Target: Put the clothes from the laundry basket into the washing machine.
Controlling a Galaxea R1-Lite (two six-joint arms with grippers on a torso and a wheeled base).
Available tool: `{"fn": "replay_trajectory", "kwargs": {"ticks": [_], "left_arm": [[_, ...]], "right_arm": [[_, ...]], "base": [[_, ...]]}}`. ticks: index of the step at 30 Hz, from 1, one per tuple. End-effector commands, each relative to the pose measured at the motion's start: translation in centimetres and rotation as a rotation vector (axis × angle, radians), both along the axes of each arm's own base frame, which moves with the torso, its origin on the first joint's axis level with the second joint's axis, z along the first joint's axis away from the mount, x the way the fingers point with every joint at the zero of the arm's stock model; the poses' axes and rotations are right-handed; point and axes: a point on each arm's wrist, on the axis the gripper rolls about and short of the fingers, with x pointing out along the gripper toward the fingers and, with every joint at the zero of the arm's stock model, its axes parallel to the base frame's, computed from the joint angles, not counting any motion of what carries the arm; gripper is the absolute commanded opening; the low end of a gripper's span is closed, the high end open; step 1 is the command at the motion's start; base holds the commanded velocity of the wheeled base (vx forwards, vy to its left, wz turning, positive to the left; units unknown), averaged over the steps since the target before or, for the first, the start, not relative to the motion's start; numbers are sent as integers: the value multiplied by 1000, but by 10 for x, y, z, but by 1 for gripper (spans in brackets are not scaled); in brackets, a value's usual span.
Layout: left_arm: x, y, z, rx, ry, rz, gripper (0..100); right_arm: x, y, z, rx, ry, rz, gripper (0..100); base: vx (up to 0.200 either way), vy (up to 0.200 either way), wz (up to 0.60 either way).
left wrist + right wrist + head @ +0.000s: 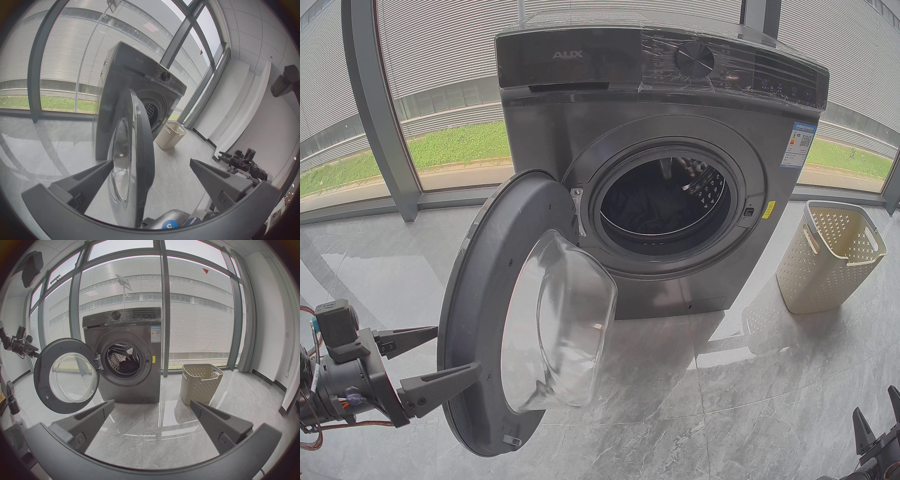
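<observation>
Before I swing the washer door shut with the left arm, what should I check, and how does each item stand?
1. Dark clothes lie inside the drum, nothing hanging over the opening: ok.
2. Laundry basket empty: nothing shows above its rim, but its bottom is hidden: cannot tell.
3. Washing machine door stands wide open, floor between it and the opening free: ok.
4. Left gripper at the door's edge, fingers open on either side of it: ok.
5. Right gripper open, empty, well away from the door: ok.
</observation>
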Motion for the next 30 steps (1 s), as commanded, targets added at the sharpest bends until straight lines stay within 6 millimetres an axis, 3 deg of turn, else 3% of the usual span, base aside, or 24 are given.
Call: {"fn": "replay_trajectory", "kwargs": {"ticks": [1,4,9,15,20,30], "left_arm": [[-15,12,14,-43,-94,69,100],[-21,21,18,-52,-130,163,100],[-16,37,15,-4,-148,360,100],[-2,41,0,104,-97,403,100],[16,31,-11,157,-28,330,100],[33,-10,-9,158,-3,106,100]], "right_arm": [[0,0,-2,0,-6,0,100],[0,0,-2,0,-6,0,100],[0,0,-2,0,-6,0,100],[0,0,-2,0,-6,0,100],[0,0,-2,0,-6,0,100],[0,0,-2,0,-6,0,100]], "base": [[0,0,0],[0,0,0],[0,0,0],[0,0,0],[0,0,0],[0,0,0]]}}
